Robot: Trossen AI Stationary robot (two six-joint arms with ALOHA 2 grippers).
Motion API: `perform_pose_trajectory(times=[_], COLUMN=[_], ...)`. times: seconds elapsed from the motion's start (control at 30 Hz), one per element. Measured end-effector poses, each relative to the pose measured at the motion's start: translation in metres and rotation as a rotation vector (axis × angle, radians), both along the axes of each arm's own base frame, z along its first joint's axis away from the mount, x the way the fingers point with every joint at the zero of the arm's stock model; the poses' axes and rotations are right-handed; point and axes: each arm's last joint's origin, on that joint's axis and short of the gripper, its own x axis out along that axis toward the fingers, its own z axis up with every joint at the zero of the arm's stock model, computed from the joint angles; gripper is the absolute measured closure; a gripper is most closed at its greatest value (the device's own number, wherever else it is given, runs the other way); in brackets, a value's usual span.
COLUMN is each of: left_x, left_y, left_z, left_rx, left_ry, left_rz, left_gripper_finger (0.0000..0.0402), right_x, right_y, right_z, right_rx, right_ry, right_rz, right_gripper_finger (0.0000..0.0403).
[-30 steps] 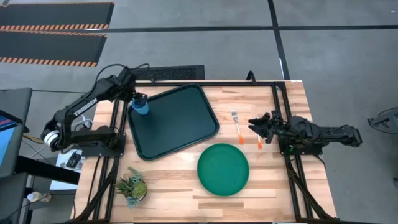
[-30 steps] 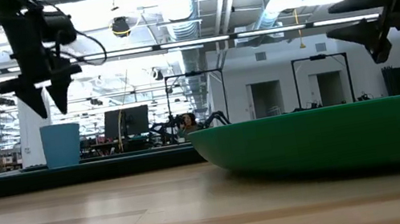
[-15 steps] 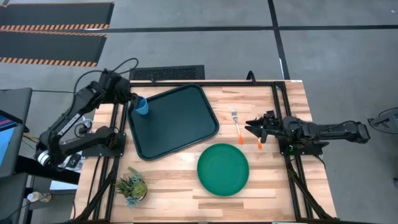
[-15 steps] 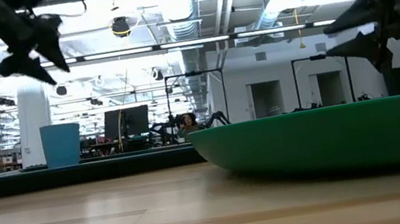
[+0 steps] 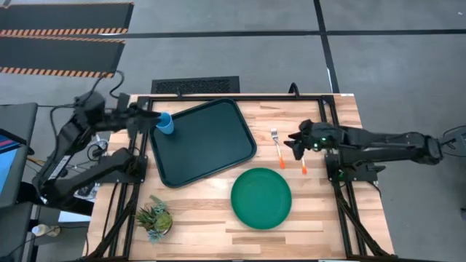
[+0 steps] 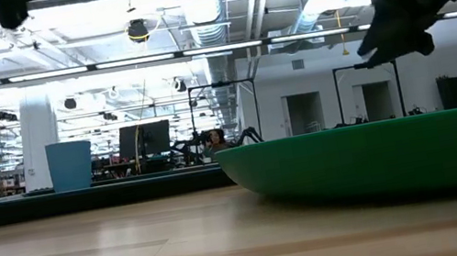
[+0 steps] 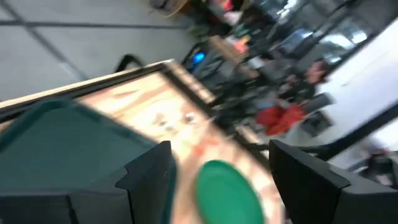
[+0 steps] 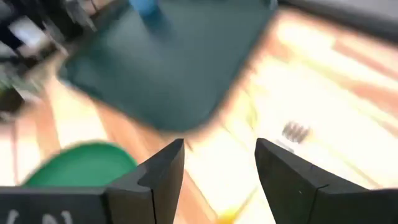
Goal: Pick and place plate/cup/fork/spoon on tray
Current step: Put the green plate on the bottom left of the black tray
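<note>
The blue cup (image 5: 166, 124) stands upright on its base in the far left corner of the dark tray (image 5: 204, 142); it also shows in the low view (image 6: 70, 166). The green plate (image 5: 261, 198) lies on the table near the tray. The fork (image 5: 277, 148) lies on the table right of the tray. Of the spoon, the orange handle (image 5: 303, 168) shows beside the fork. My left gripper (image 5: 151, 116) is open and empty, just left of the cup. My right gripper (image 5: 290, 143) is open and empty, above the table between fork and spoon.
A small spiky green plant (image 5: 154, 218) stands at the table's near left corner. Black frame rails (image 5: 328, 124) run along the table's right side, under my right arm. Bare wood lies between the plate and the plant.
My left gripper has risen from above the cup, tipped from pointing down toward level, and drawn back toward the table's left edge; the cup stays on the tray. My right arm has stretched out, and its gripper has shifted a little toward the fork.
</note>
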Motion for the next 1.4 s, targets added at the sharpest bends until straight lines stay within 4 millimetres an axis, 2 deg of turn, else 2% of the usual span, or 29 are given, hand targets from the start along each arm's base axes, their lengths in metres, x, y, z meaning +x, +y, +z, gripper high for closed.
perform_pose_trajectory(times=[0.2, 0.3, 0.4, 0.5, 0.63, 0.8, 0.93, 1.03, 1.17, 1.4], left_x=[-0.003, 0.009, 0.036, 0.074, 0.140, 0.210, 0.243, 0.254, 0.258, 0.254], left_y=[-0.012, -0.006, 0.006, 0.017, 0.018, -0.019, -0.060, -0.091, -0.125, -0.156], left_z=[0.002, 0.009, 0.018, 0.019, -0.001, -0.042, -0.083, -0.111, -0.140, -0.174], left_rx=[-0.092, -0.092, -0.034, 0.016, 0.001, -0.042, -0.159, -0.279, -0.410, -0.498], left_ry=[-0.052, -0.096, -0.142, -0.163, -0.094, 0.000, 0.156, 0.275, 0.380, 0.473], left_rz=[0.005, 0.012, -0.009, -0.072, -0.204, -0.412, -0.484, -0.421, -0.284, -0.055], left_gripper_finger=[0.0150, 0.0150, 0.0150, 0.0150, 0.0150, 0.0150, 0.0150, 0.0150, 0.0150, 0.0150], right_x=[0.017, 0.024, 0.029, 0.033, 0.036, 0.037, 0.036, 0.036, 0.036, 0.036], right_y=[-0.002, -0.004, -0.006, -0.006, -0.005, -0.005, -0.005, -0.005, -0.006, -0.009], right_z=[-0.017, -0.025, -0.030, -0.030, -0.028, -0.027, -0.028, -0.028, -0.028, -0.028], right_rx=[0.054, 0.064, 0.068, 0.065, 0.076, 0.091, 0.096, 0.098, 0.098, 0.099], right_ry=[0.156, 0.206, 0.222, 0.201, 0.166, 0.150, 0.159, 0.158, 0.158, 0.157], right_rz=[0.035, 0.032, 0.026, 0.027, 0.052, 0.074, 0.076, 0.078, 0.073, 0.056], right_gripper_finger=[0.0182, 0.0184, 0.0184, 0.0184, 0.0184, 0.0185, 0.0187, 0.0187, 0.0187, 0.0187])
